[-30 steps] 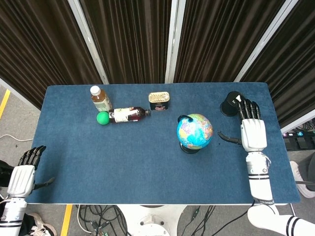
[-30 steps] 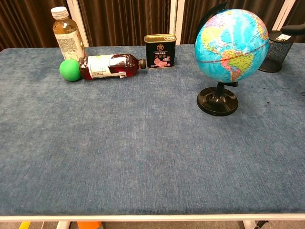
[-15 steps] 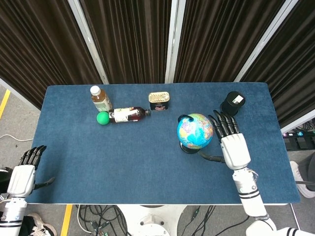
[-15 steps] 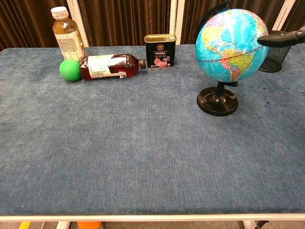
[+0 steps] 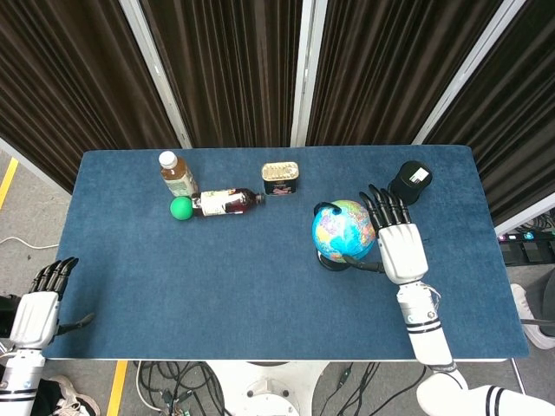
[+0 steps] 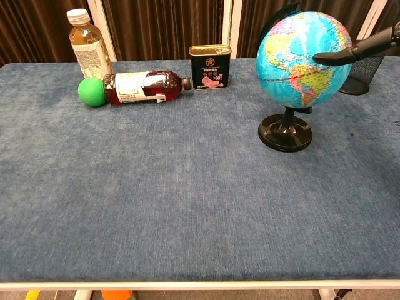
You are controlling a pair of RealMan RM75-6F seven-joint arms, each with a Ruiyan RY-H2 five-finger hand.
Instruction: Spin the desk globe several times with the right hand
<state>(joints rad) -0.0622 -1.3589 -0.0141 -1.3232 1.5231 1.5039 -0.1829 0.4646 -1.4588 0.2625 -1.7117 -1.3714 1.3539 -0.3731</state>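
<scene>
The desk globe (image 5: 342,230) (image 6: 303,59) stands on a black round base (image 6: 285,134) right of the table's middle. My right hand (image 5: 397,243) is held up beside the globe's right side, fingers spread and pointing away from me. In the chest view one dark finger (image 6: 347,52) lies against the globe's right face. It holds nothing. My left hand (image 5: 39,305) hangs off the table's near left corner, fingers apart and empty.
A black mesh cup (image 5: 411,181) stands behind my right hand. At the back are a dark tin can (image 5: 280,178), a lying red-drink bottle (image 5: 224,203), a green ball (image 5: 180,208) and an upright tea bottle (image 5: 176,173). Blue cloth covers the table (image 5: 217,277).
My right hand has swung left from beside the mesh cup to the globe's right side, and one finger now lies against the sphere. The left hand has hardly moved.
</scene>
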